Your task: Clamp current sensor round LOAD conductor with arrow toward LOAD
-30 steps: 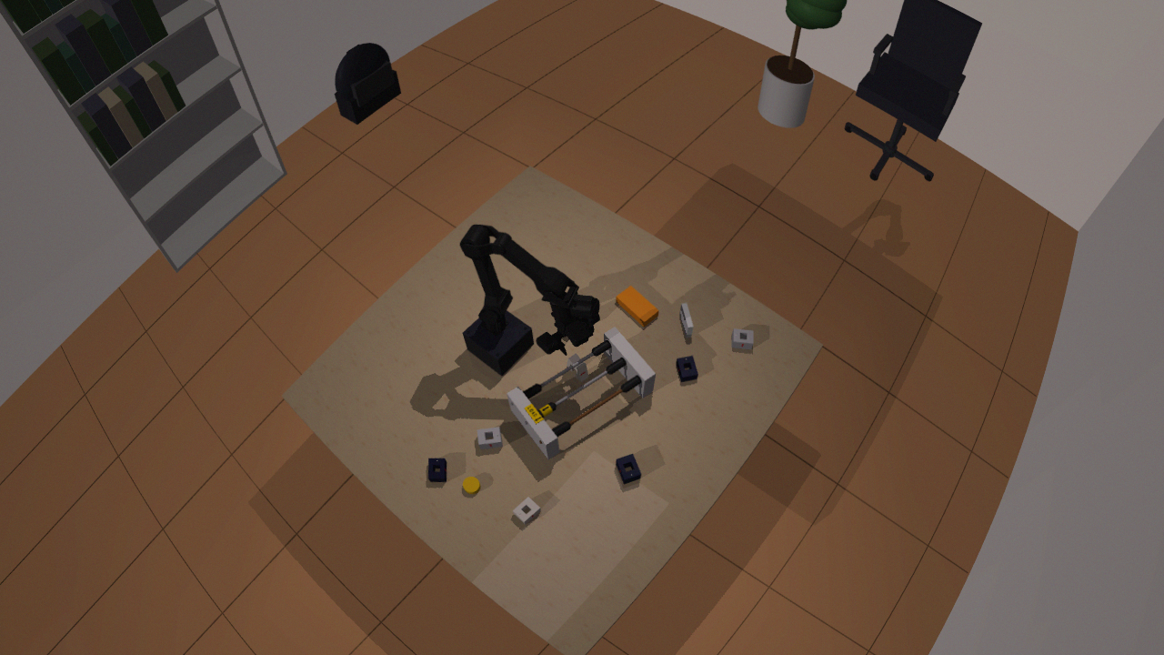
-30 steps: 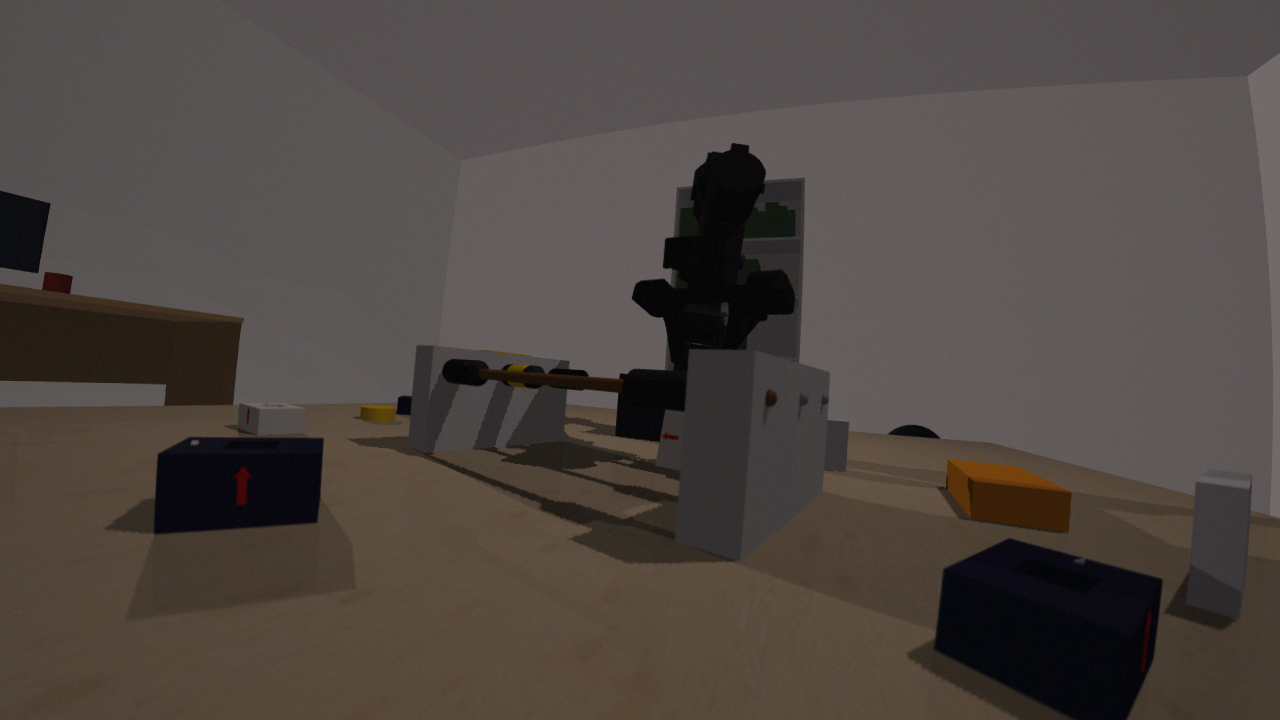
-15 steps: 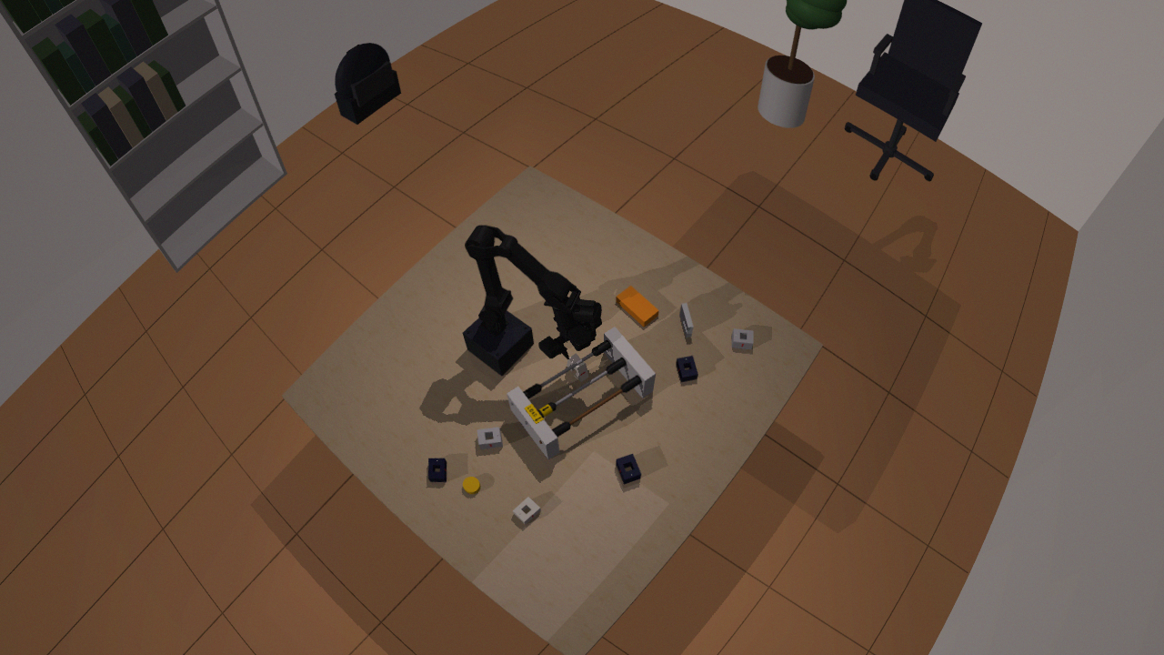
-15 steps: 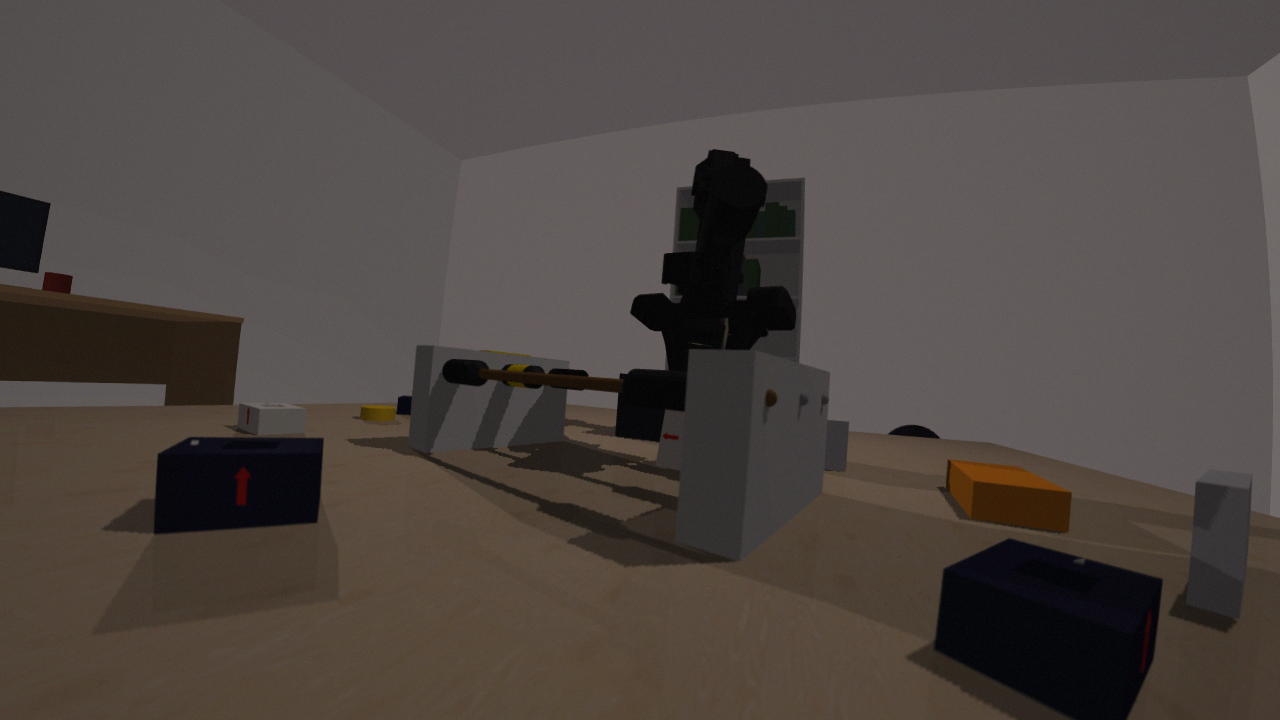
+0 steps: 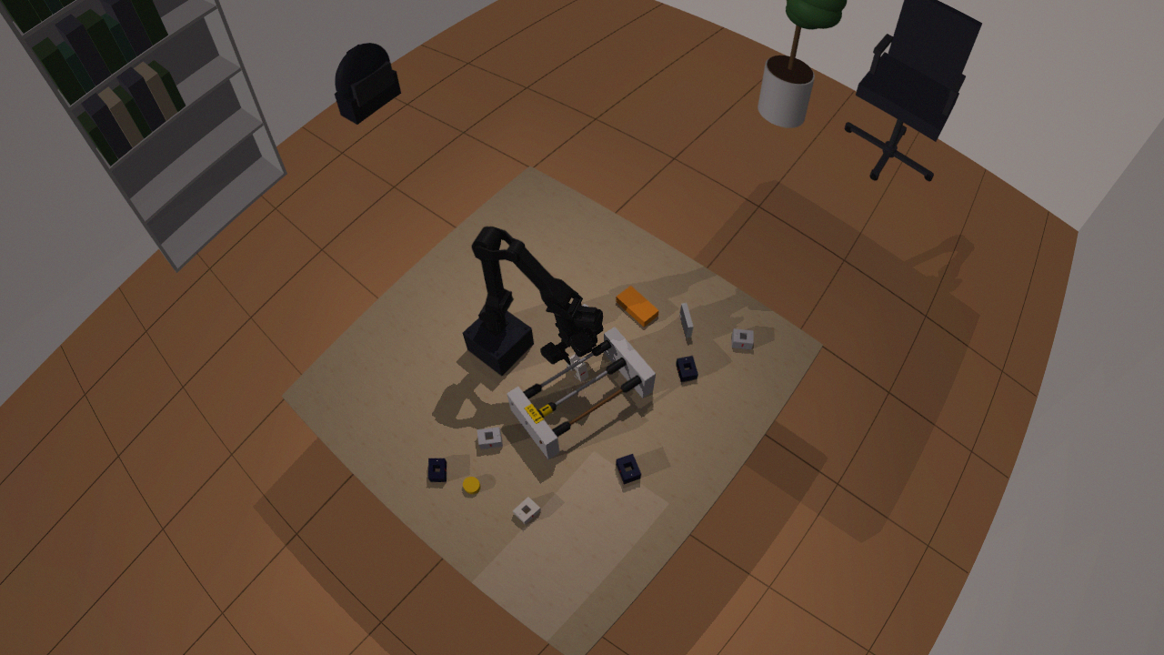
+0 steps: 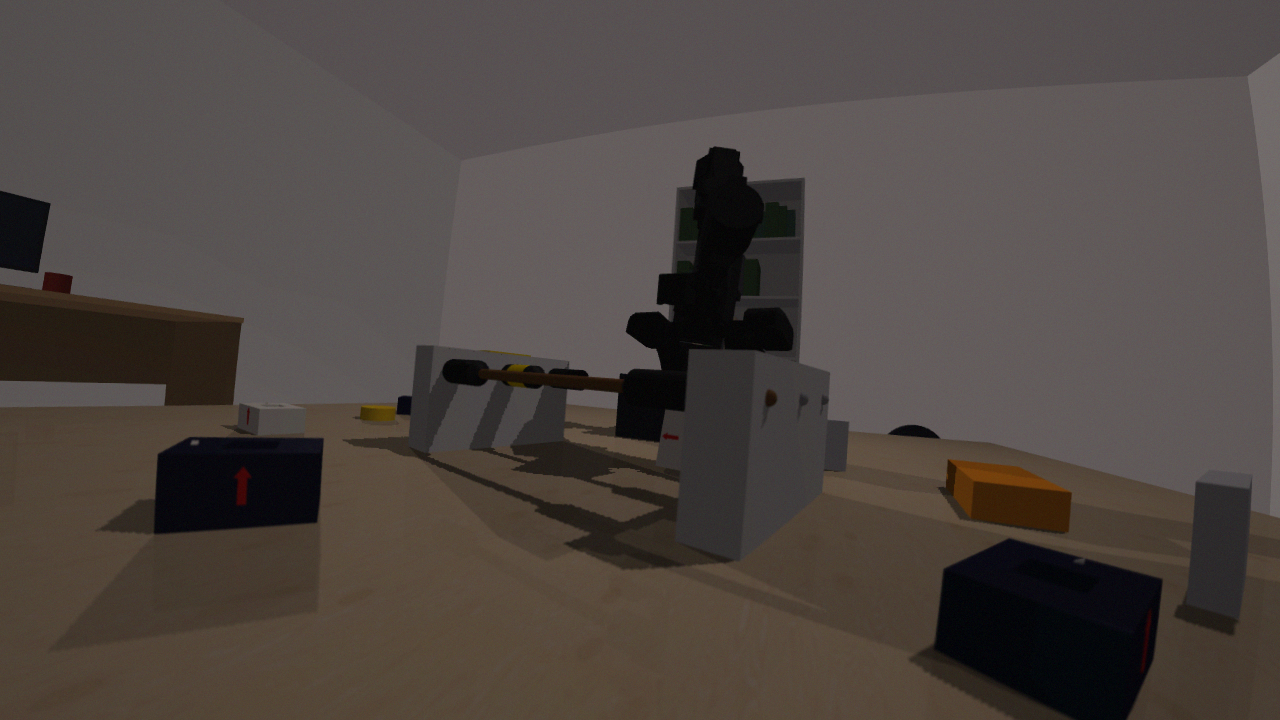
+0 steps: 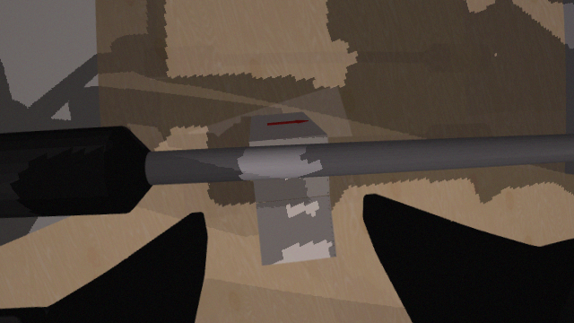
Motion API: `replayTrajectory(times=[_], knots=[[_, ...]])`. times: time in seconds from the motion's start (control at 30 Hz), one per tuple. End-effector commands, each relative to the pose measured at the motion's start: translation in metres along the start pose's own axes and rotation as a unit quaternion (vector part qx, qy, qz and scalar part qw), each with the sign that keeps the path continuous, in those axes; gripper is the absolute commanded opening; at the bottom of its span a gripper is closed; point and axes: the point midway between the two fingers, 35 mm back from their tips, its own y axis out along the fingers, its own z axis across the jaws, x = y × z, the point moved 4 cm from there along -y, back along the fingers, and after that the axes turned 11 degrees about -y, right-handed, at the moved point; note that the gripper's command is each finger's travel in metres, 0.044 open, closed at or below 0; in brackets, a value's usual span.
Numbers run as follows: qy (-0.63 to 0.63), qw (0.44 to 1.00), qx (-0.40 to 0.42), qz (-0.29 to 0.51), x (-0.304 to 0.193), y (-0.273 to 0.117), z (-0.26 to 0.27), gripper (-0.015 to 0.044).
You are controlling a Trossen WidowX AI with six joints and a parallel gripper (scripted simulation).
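The sensor (image 5: 578, 368) (image 6: 669, 438) (image 7: 296, 229), where is it?

"On the surface, partly under the outer grey rod (image 5: 556, 377) (image 7: 448, 152) in the wrist picture."

"Are the fingers (image 5: 576, 356) (image 6: 704, 345) holding it?"

"No, they're more than half open, holding nothing. I'd go down straight, one finger each side, missing the rod. Grip gently, so it doesn't shut early. Keep its red arrow toward LOAD (image 5: 534, 413) (image 6: 505, 352)."

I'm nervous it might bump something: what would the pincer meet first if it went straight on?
Probably the pale block with the red arrow, which shows between the pincer's tips. Depth is unclear, so the grey rod could come first.
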Motion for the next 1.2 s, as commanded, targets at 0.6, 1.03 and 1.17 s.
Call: replayTrajectory(times=[0.6, 1.03, 1.17], knots=[[0.001, 1.000, -0.001, 0.001, -0.0014, 0.0122, -0.0007, 0.0129], [-0.001, 1.000, -0.001, 0.002, -0.0017, 0.0100, -0.0017, 0.0000], [-0.001, 1.000, -0.001, 0.002, -0.0040, 0.0091, -0.0007, 0.0000]])
